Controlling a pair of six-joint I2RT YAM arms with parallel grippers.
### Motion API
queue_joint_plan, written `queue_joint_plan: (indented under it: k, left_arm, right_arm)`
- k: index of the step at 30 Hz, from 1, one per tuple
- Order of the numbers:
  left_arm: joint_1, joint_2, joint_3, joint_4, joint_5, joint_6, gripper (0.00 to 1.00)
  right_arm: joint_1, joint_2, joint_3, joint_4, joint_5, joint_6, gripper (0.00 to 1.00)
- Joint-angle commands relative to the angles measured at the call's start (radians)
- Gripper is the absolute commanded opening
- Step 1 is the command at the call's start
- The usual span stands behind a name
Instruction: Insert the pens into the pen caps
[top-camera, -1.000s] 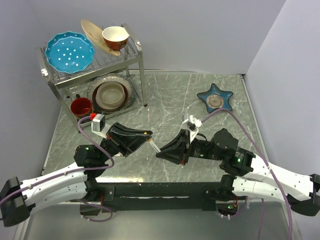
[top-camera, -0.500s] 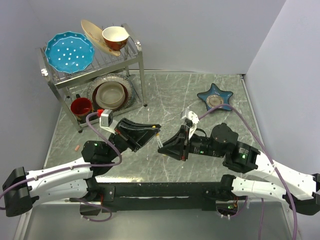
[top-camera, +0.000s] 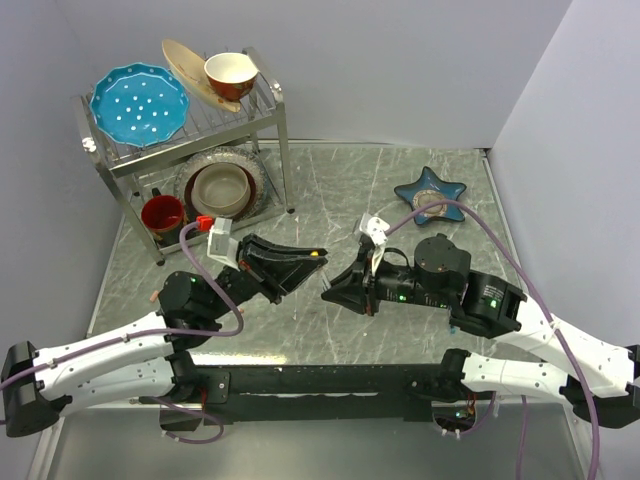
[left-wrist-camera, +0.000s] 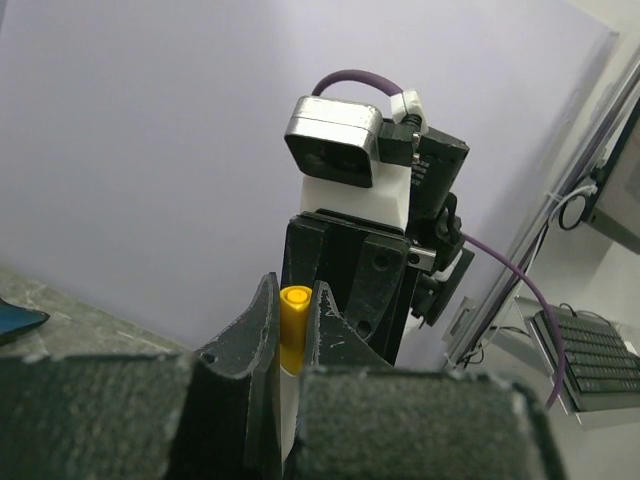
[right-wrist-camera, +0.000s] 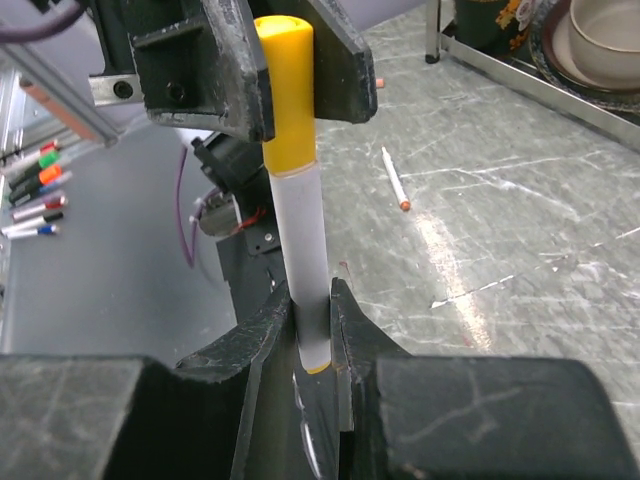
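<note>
A white-barrelled pen (right-wrist-camera: 303, 250) stands in my right gripper (right-wrist-camera: 312, 300), which is shut on its lower barrel. Its upper end sits inside an orange-yellow cap (right-wrist-camera: 287, 90). My left gripper (left-wrist-camera: 294, 300) is shut on that cap (left-wrist-camera: 293, 325). In the top view the two grippers meet tip to tip above mid-table, left (top-camera: 312, 256) and right (top-camera: 328, 295), with the cap (top-camera: 316, 254) showing as an orange spot. A second white pen with an orange-red end (right-wrist-camera: 394, 180) lies on the table. A small pink piece (right-wrist-camera: 379, 82) lies farther off. The dark blue pen is out of view.
A metal dish rack (top-camera: 282, 140) with a blue plate (top-camera: 138, 104) and bowls stands at the back left. A blue star-shaped dish (top-camera: 431, 195) sits at the back right. Walls close the table at the back and right.
Both grippers have moved away from the near edge, the left one also rightward, and stay facing each other with the pen held between them.
</note>
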Motion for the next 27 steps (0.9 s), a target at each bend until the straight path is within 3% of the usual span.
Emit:
queue_joint_plan:
  k: [1, 5, 14, 22, 27]
  left_arm:
    - [-0.088, 0.066, -0.084, -0.433, 0.439, -0.013, 0.01]
    - [-0.087, 0.081, -0.179, -0.226, 0.48, -0.119, 0.01]
    - [-0.087, 0.164, -0.183, -0.212, 0.43, -0.205, 0.01]
    - [-0.087, 0.206, -0.174, -0.222, 0.394, -0.26, 0.01]
    - [-0.098, 0.222, -0.195, -0.218, 0.376, -0.27, 0.01]
  right_arm:
    - [-0.063, -0.049, 0.166, 0.562, 0.179, -0.034, 0.0]
    - [-0.063, -0.066, 0.141, 0.604, 0.171, -0.032, 0.0]
    - [-0.063, -0.11, 0.115, 0.694, 0.139, -0.043, 0.0]
    - [-0.063, -0.046, 0.191, 0.61, 0.186, -0.081, 0.0]
    - [-0.063, -0.073, 0.153, 0.662, 0.232, -0.098, 0.0]
